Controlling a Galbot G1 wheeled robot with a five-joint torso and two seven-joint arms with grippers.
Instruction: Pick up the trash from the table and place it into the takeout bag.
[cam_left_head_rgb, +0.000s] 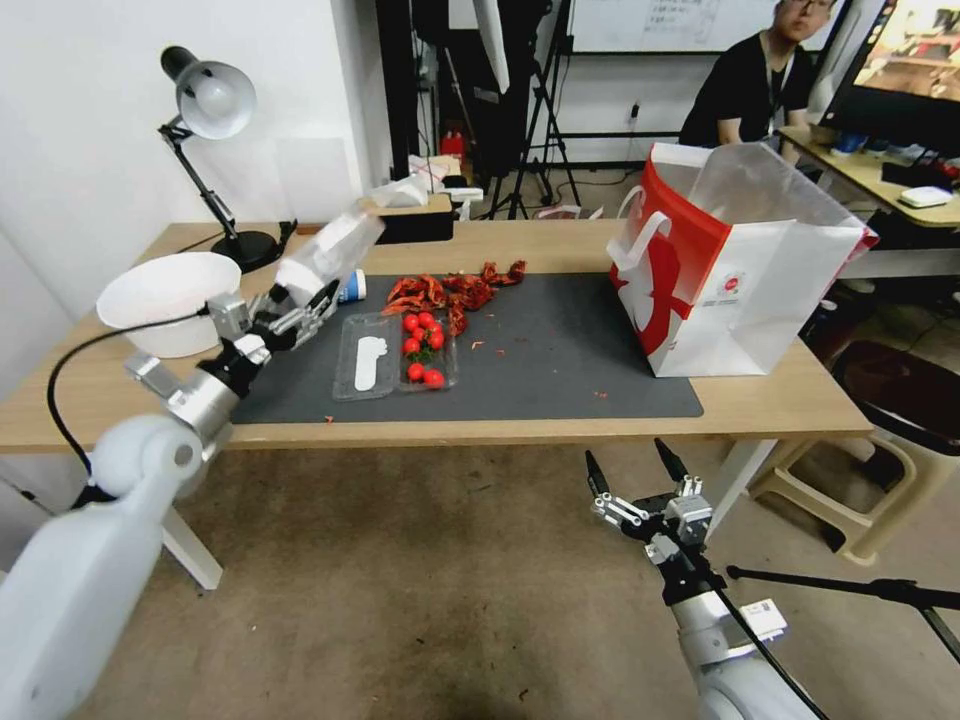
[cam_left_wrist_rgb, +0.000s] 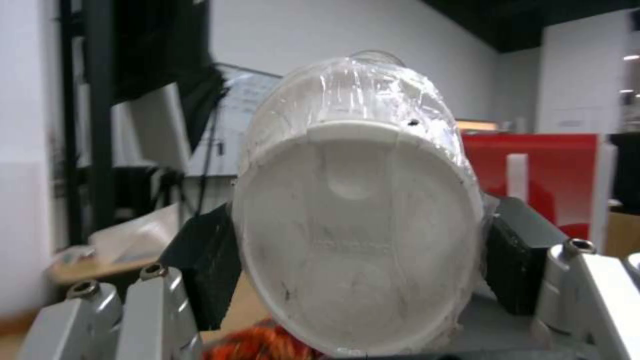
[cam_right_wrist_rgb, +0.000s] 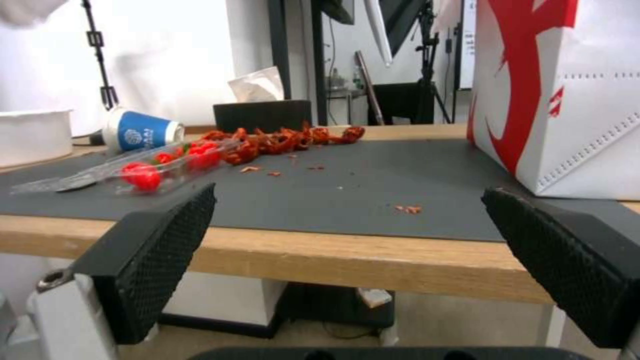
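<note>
My left gripper (cam_left_head_rgb: 305, 300) is shut on a whitish translucent plastic bottle (cam_left_wrist_rgb: 357, 225), held tilted above the left end of the dark mat (cam_left_head_rgb: 560, 360) on the table (cam_left_head_rgb: 560, 235). A blue-white paper cup (cam_left_head_rgb: 352, 288) lies on its side just beyond it. A pale shallow bowl (cam_left_head_rgb: 165, 300) sits at the table's left end. A clear tray (cam_left_head_rgb: 395, 352) with cherry tomatoes lies mid-mat, red scraps behind it. The takeout bag (cam_left_head_rgb: 735, 270) stands open at the right end. My right gripper (cam_left_head_rgb: 640, 480) hangs open in front of the table's front edge.
A black tissue box (cam_left_head_rgb: 415, 222) and a desk lamp (cam_left_head_rgb: 210, 100) stand along the table's back. A beige stool (cam_left_head_rgb: 850, 480) and a tripod leg (cam_left_head_rgb: 850, 585) are on the floor at the right. A person sits at a desk behind the bag.
</note>
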